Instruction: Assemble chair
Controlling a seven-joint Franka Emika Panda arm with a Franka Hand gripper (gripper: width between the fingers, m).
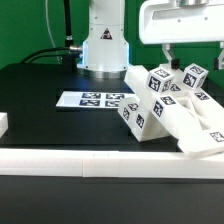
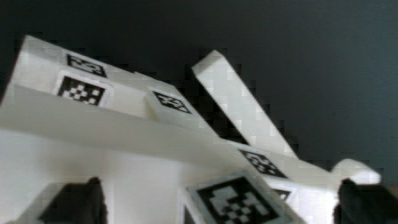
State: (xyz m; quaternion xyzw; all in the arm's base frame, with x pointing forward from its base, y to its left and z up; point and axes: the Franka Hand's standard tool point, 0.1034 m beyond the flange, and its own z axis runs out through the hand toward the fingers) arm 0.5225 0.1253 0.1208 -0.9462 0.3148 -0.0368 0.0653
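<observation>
Chair pieces lie heaped on the black table at the exterior view's right, leaning by the white border rail. Gripper hovers just above them, jaws spread, holding nothing (probably between grasps). Centre one bar between the fingers before closing.

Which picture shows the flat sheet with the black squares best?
The exterior view. There the marker board lies flat on the black table, in front of the robot's base and to the exterior view's left of the white chair pieces. The wrist view does not show it, only chair pieces close up.
</observation>
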